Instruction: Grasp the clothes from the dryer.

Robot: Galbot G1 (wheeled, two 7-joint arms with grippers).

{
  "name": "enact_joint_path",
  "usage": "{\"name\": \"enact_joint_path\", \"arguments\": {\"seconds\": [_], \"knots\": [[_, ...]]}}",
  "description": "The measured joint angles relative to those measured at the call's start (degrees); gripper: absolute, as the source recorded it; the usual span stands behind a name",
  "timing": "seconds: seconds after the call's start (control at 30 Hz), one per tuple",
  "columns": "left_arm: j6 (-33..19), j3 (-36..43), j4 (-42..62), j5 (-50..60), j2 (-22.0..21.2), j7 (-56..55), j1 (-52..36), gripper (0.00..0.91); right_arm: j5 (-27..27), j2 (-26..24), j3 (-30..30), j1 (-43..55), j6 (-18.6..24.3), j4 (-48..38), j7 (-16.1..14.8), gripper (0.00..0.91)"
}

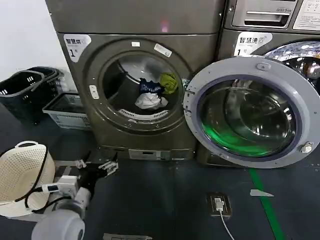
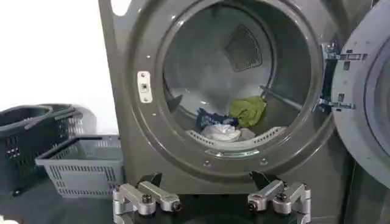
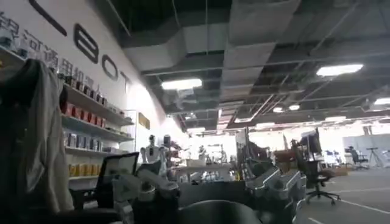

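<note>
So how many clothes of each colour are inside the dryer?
In the dryer drum:
White-grey garment: 1
Dark navy garment: 1
Yellow-green garment: 1
Total: 3 clothes, bunched together at the bottom of the drum, with the left gripper open and low in front of the machine.

This is a mock laundry corner set inside a robotics lab or open office; at the centre of the head view stands a bronze-grey dryer (image 1: 137, 75) with its round door (image 1: 252, 112) swung open, a second machine (image 1: 280, 30) stacked at upper right; dark laundry baskets (image 1: 30, 92) sit at the left edge; the right wrist view shows wall shelves (image 3: 91, 122) at left, exposed ceiling ducts (image 3: 201, 42), strip lights (image 3: 183, 84), and office chairs (image 3: 317, 179) at right.
</note>
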Motion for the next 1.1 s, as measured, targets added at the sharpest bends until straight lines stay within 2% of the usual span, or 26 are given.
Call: {"name": "enact_joint_path", "arguments": {"seconds": [1.1], "knots": [[0.00,1.22,1.77,0.82,-1.55,-0.22,-0.96,0.907,0.22,-0.09,0.13,-0.23,0.60,-0.69,0.67,0.907]]}}
